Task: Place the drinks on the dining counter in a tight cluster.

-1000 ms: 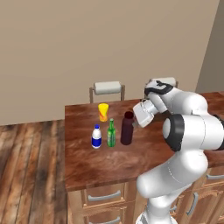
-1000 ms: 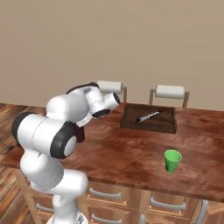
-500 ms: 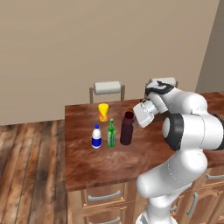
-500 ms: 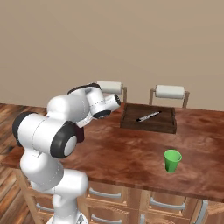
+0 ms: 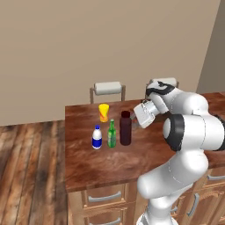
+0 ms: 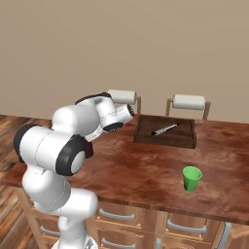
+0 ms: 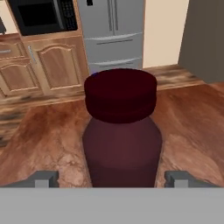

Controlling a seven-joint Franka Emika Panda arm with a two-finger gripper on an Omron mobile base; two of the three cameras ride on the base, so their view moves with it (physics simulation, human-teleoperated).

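Jaws spread, clear of the maroon bottle (image 7: 120,131)
Bottle upright at frame centre between both fingertips (image 7: 43,178), gaps either side.

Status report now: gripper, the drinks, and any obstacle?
Gripper open, fingers either side of maroon bottle, not touching. Four drinks upright together on dining counter: yellow cup, white bottle, green bottle, maroon. Nothing in the way.

Glossy wood dining counter (image 5: 105,160); maroon bottle (image 7: 120,131) seemingly matt.
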